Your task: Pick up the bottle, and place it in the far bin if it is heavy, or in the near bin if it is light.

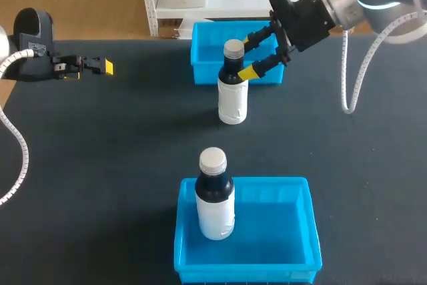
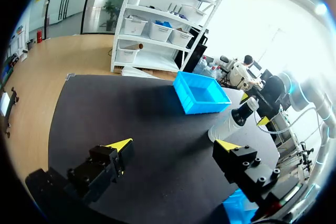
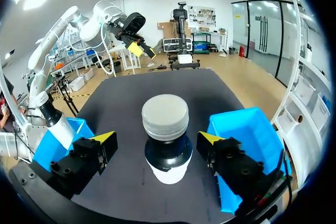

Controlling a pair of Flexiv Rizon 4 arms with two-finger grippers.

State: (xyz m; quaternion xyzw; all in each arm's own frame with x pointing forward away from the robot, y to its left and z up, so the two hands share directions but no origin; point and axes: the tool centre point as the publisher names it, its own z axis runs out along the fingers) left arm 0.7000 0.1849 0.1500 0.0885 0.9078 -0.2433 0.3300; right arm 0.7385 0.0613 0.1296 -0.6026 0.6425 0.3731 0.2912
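A white bottle (image 1: 232, 91) with a dark shoulder and a grey cap stands upright on the black table, just in front of the far blue bin (image 1: 205, 58). My right gripper (image 1: 250, 55) is open, with one yellow tip on each side of the bottle's neck. In the right wrist view the bottle (image 3: 166, 135) stands between the fingers (image 3: 97, 148) with a gap on both sides. My left gripper (image 1: 100, 66) is over the table's far left, away from the bottle. It is open and empty in its own view (image 2: 173, 145), where the bottle (image 2: 233, 121) shows further ahead.
A second, similar bottle (image 1: 215, 195) stands upright in the near blue bin (image 1: 280, 231), at its left side. The far bin (image 3: 247, 129) holds nothing that I can see. My right arm's white cable (image 1: 350, 78) hangs over the table's right.
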